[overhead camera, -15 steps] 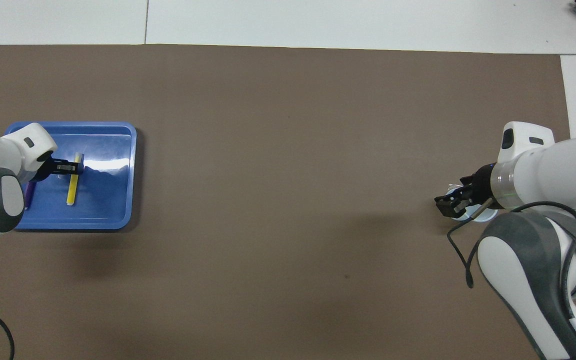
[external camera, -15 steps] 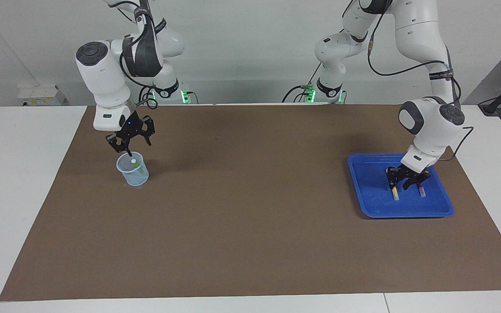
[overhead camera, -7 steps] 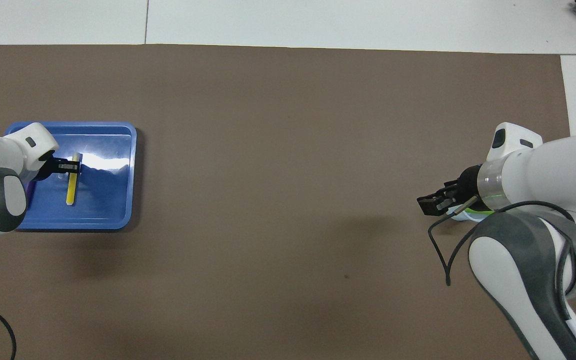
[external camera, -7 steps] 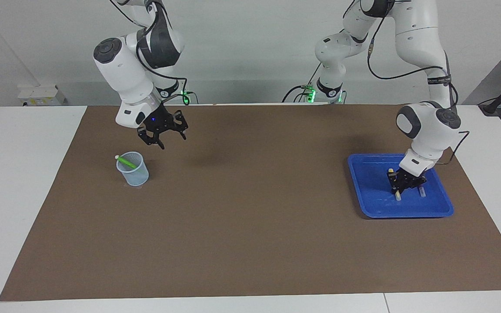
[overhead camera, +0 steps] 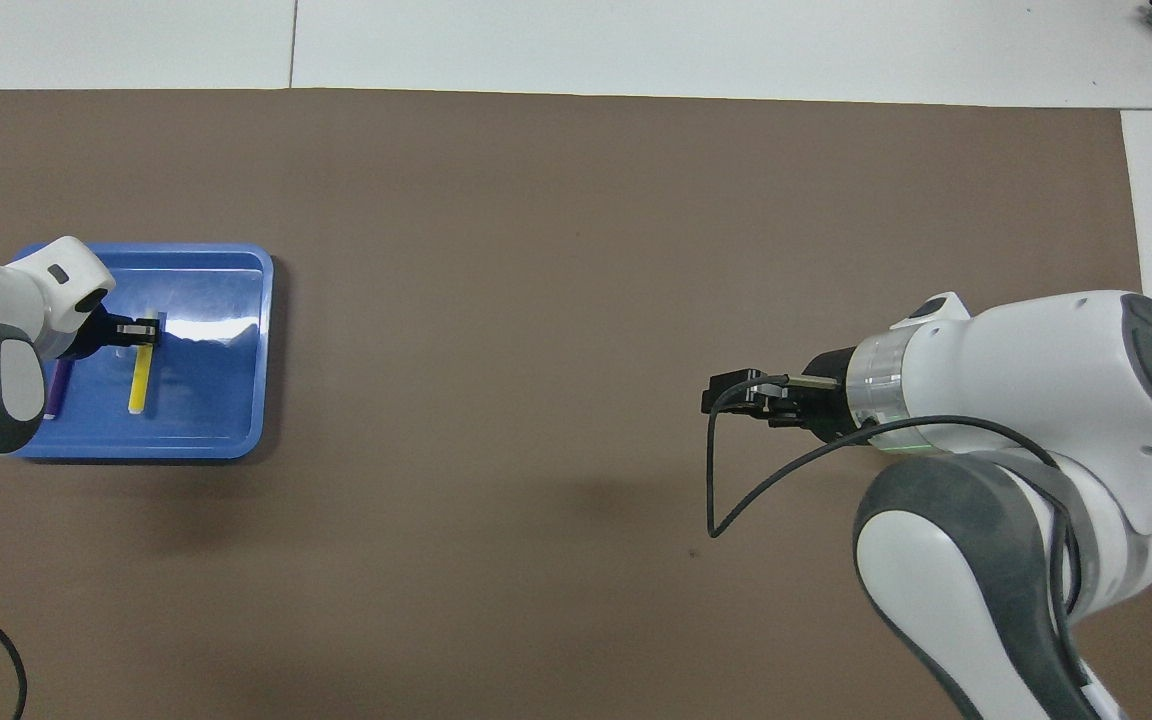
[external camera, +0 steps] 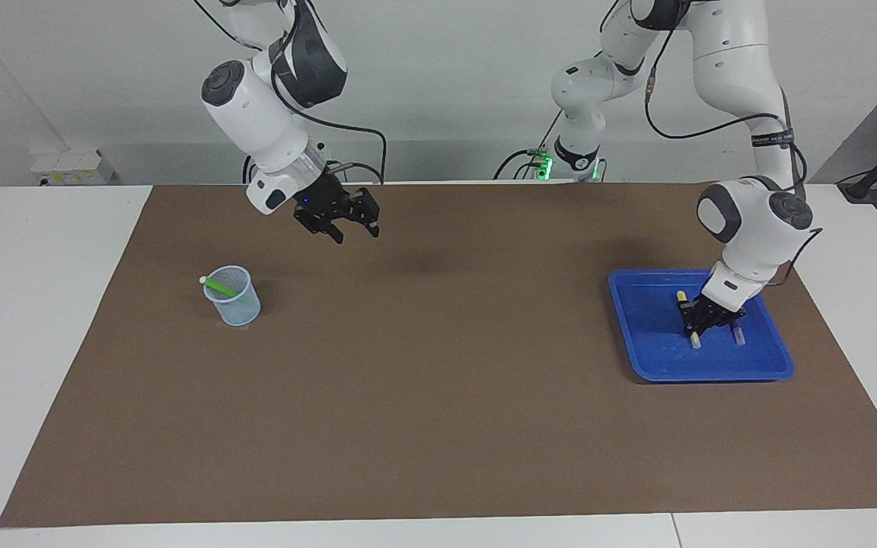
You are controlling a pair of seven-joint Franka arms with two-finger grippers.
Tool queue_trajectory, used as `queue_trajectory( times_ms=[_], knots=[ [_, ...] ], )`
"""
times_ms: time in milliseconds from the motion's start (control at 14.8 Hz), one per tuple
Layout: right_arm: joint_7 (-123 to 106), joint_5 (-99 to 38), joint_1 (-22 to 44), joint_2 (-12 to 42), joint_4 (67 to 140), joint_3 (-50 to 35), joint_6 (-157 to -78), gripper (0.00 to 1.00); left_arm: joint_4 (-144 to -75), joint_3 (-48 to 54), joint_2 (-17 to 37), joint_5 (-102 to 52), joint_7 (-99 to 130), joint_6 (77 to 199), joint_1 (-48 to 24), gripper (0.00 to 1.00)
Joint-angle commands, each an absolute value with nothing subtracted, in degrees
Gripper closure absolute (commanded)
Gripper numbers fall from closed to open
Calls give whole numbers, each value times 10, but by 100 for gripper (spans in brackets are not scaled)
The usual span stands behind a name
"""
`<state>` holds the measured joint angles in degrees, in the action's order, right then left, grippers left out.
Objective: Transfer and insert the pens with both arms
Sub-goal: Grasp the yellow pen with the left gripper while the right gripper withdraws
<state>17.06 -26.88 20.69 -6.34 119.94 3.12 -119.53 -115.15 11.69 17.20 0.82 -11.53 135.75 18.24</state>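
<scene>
The left gripper is down in the blue tray, at the left arm's end of the table. Its fingertips are closed across the yellow pen, which lies flat on the tray floor. The purple pen lies just beside it in the same tray. The right gripper hangs in the air over bare brown mat, fingers apart and holding nothing. At the right arm's end, the green pen leans in the clear cup with its whitish tip over the rim. So 1 of 3 pens looks delivered.

What could go wrong from here:

1. The hold appears to sit off the yellow pen's middle. A thin, smooth pen caught that way may droop or pivot as it lifts, which would spoil the angle for a handover.
2. The purple pen is close to the closed fingers (only a narrow gap shows in the facing view). A slanted lift could drag or roll it against the tray wall.
3. The cup looks light, and the green pen already leans across it. A second pen pushed in off-centre could strike that pen or tip the cup.
4. At the handover, an early release by 1 gripper would drop the pen on the mat.
</scene>
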Motion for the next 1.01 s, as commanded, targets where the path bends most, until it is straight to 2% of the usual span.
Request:
queue_trajectory(
  times_ms=[0, 135, 270, 676, 946],
  knots=[
    [234, -328, 218, -61, 1203, 32, -1222, 17, -1082, 113, 172, 19, -63, 1257, 156, 100],
    [286, -345, 235, -61, 1206, 32, -1248, 15, -1062, 117, 168, 19, -35, 1214, 150, 100],
    [342, -351, 261, -59, 1208, 32, -1280, 2, -1056, 118, 156, 14, -12, 1185, 142, 100],
    [408, -373, 313, -54, 1209, 32, -1339, 0, -1057, 130, 113, -92, 175, 1110, 138, 100],
    [395, -369, 333, -48, 1208, 31, -1384, 0, -1060, 133, 93, -147, 351, 1086, 99, 100]
  ],
)
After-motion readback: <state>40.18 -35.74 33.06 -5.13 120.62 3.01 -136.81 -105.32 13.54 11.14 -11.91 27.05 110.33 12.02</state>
